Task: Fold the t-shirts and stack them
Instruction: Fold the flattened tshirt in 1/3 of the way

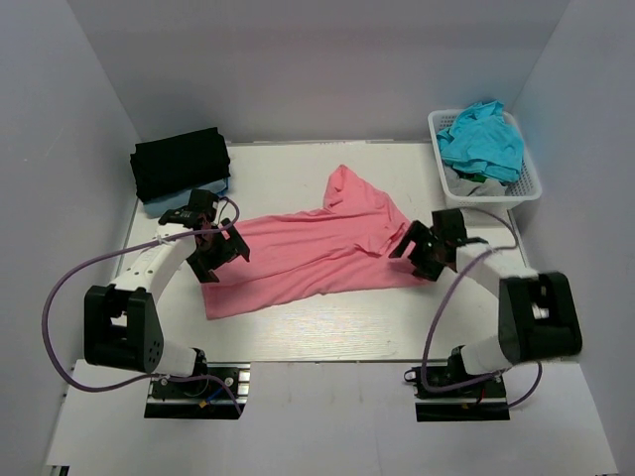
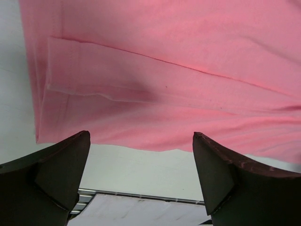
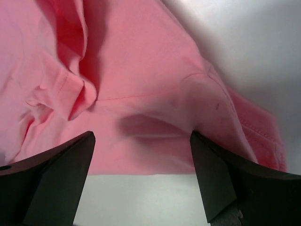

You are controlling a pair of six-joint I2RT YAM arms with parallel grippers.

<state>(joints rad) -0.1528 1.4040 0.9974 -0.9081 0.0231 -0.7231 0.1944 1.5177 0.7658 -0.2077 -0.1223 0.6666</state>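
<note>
A salmon-pink t-shirt point(image 1: 317, 253) lies spread and rumpled across the middle of the table; it fills the left wrist view point(image 2: 164, 80) and the right wrist view point(image 3: 141, 84). My left gripper point(image 1: 220, 253) is open and empty at the shirt's left edge, just above the cloth. My right gripper point(image 1: 415, 256) is open and empty at the shirt's right edge. A folded black t-shirt point(image 1: 181, 162) lies on a light blue one point(image 1: 164, 206) at the back left. A teal t-shirt point(image 1: 483, 141) sits crumpled in the basket.
A white lattice basket point(image 1: 531, 183) stands at the back right corner. Grey walls close in the table on three sides. The table's near edge point(image 2: 141, 195) shows between the left fingers.
</note>
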